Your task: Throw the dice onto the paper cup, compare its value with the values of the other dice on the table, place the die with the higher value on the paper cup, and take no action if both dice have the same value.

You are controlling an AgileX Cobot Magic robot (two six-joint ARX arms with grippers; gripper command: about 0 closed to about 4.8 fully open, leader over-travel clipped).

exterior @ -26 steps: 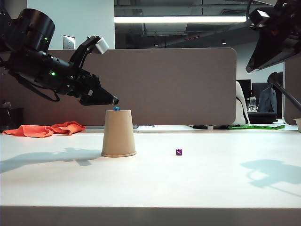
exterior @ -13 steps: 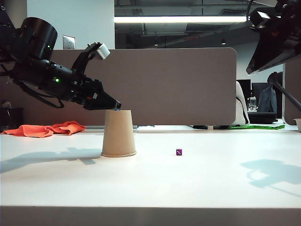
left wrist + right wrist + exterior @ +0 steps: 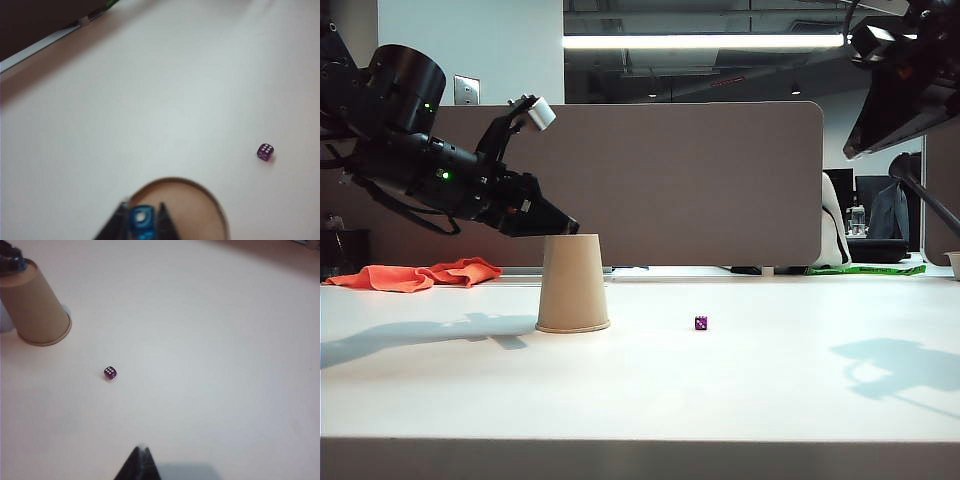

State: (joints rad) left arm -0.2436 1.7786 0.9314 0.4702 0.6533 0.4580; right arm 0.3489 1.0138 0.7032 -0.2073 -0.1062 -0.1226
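The paper cup (image 3: 572, 285) stands upside down on the white table, its flat base upward (image 3: 197, 210). On that base sits the tiny blue dice (image 3: 141, 223), one pip showing. My left gripper (image 3: 142, 207) reaches down onto the cup top (image 3: 568, 229) and is shut on the blue dice, a dark finger pressed to each side. In the exterior view the fingertips hide it. The other dice, the purple one (image 3: 701, 323) (image 3: 265, 152) (image 3: 110, 372), lies on the table right of the cup with six pale pips up. My right gripper (image 3: 141, 451) hangs shut and empty, high above the table's right side.
An orange cloth (image 3: 420, 273) lies at the back left of the table. A grey partition (image 3: 700, 180) runs along the far edge. The paper cup also shows in the right wrist view (image 3: 35, 305). The right arm (image 3: 905, 75) hangs at the upper right.
My left gripper has sunk onto the cup top and its jaws have come in around the blue dice, which no longer shows in the exterior view. The right arm and purple dice stayed still.
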